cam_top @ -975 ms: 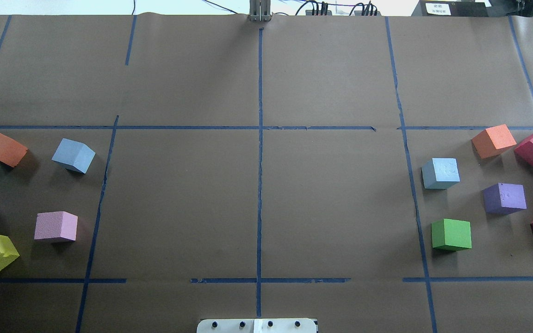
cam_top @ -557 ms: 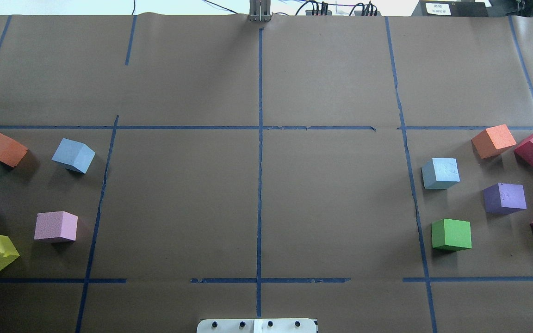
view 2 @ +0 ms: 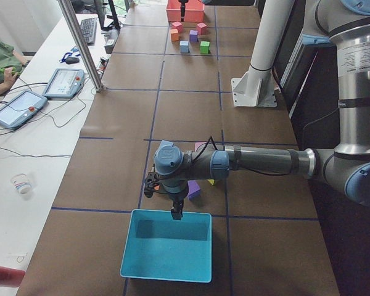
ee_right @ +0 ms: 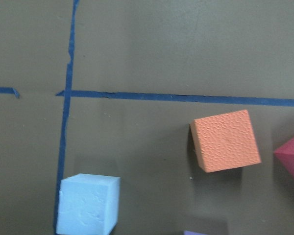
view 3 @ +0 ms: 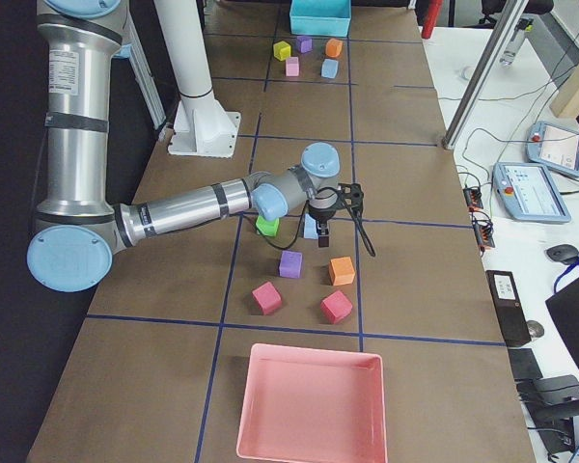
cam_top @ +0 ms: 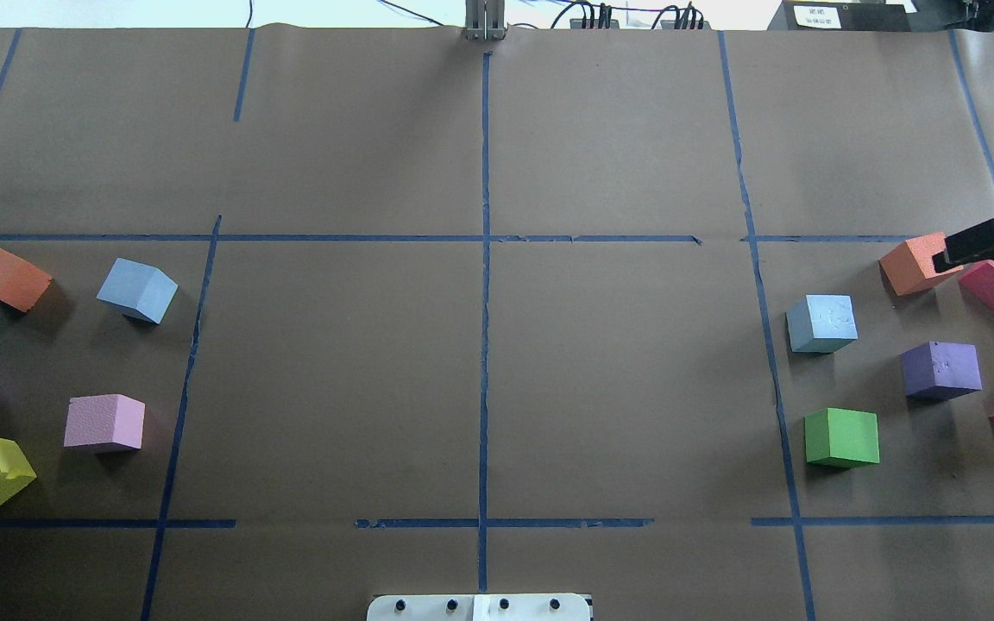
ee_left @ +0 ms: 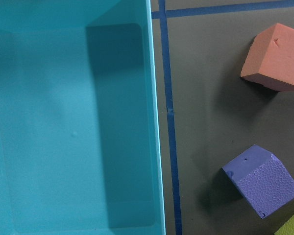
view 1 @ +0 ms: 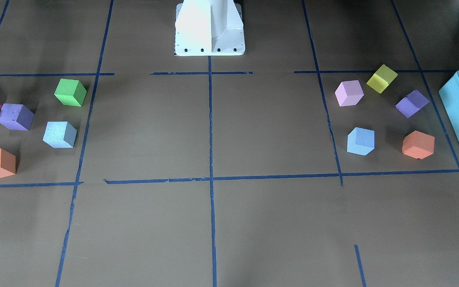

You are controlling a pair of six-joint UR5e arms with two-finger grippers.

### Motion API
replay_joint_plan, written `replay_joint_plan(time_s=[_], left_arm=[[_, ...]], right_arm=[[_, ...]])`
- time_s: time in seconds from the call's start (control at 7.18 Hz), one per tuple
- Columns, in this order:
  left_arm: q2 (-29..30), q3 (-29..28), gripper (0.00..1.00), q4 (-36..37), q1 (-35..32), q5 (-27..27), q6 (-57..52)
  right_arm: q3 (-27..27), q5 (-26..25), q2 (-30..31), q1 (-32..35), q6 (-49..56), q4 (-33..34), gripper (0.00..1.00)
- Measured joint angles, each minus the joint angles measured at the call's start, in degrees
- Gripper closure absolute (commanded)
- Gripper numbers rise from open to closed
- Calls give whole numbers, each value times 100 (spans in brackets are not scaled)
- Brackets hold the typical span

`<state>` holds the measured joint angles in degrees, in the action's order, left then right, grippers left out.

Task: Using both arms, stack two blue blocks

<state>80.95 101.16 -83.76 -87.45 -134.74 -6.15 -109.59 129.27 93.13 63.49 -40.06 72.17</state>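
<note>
Even bright overhead light, soft short shadows, glare on the white pedestal [view 1: 207,24], right wrist view slightly soft.

left gripper [view 2: 176,213] hangs over the teal box [view 2: 128,250] at its 12 o'clock rim (jaws unreadable here); a purple cube [view 2: 193,190] sits at the gripper's 1 o'clock.

i see the table [cam_top: 480,345] from behind-above and, steeply, from across, base [view 1: 209,28] at top. two end views look along it. wrist cameras stare down, close: left shares the teal box [ee_left: 73,122] with one end view, right the pale blue block [ee_right: 88,203] with overhead.
</note>
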Motion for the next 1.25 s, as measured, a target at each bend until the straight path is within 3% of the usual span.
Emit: replay_joint_plan(time_s=[0.42,1.25], left_arm=[[0,1,0,0,0,0,0],[0,1,0,10,0,0,0]], right_arm=[[40,-848,-223,-1029,-926,-185,0],[536,-1133,-445,-1633,-960,-196,0]])
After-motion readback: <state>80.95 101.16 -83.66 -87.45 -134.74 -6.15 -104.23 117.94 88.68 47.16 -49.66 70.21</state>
